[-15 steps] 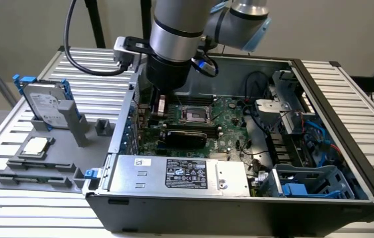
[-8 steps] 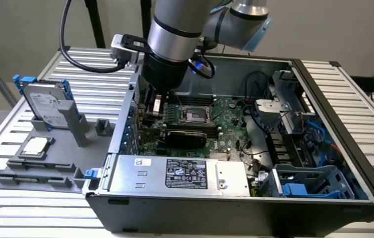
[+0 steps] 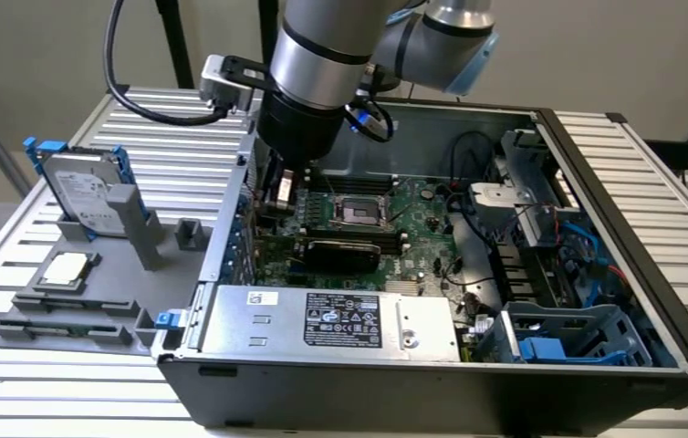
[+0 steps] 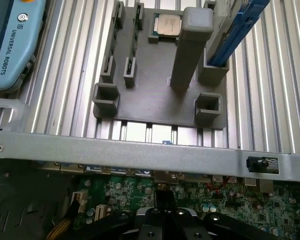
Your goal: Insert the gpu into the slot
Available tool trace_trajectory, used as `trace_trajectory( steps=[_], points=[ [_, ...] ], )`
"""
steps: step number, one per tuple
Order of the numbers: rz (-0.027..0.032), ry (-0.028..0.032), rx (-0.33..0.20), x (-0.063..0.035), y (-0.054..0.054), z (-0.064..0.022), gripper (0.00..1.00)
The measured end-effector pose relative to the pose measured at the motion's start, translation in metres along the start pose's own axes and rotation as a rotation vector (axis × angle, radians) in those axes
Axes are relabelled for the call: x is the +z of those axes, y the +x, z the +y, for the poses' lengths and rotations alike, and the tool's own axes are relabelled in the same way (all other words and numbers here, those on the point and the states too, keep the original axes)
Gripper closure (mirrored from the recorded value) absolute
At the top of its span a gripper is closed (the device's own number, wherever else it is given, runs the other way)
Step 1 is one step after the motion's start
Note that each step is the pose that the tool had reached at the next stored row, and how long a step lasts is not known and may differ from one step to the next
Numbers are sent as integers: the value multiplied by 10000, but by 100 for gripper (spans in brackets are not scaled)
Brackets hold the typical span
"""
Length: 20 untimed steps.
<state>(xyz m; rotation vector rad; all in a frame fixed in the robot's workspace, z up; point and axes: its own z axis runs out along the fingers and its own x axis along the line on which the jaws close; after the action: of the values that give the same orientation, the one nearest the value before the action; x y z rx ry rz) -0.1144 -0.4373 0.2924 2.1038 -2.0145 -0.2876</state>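
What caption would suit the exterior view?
Robot arm reaching down into an open computer case, above the green motherboard with the black gpu on it.

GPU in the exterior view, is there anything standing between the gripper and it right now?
Nothing visible does. The gripper, shut, hangs over the motherboard near the case wall. The gpu lies close beside it, toward the power supply, with only low board parts between them.
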Motion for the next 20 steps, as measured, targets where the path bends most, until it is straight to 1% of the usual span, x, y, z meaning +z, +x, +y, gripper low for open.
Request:
trace_trajectory(
  steps=[4,6,20],
  points=[
    [6,-80,-1,1,0,7,89],
    [4,-107,-2,2,0,10,89],
    [5,-206,-3,6,-10,26,89]
  ],
)
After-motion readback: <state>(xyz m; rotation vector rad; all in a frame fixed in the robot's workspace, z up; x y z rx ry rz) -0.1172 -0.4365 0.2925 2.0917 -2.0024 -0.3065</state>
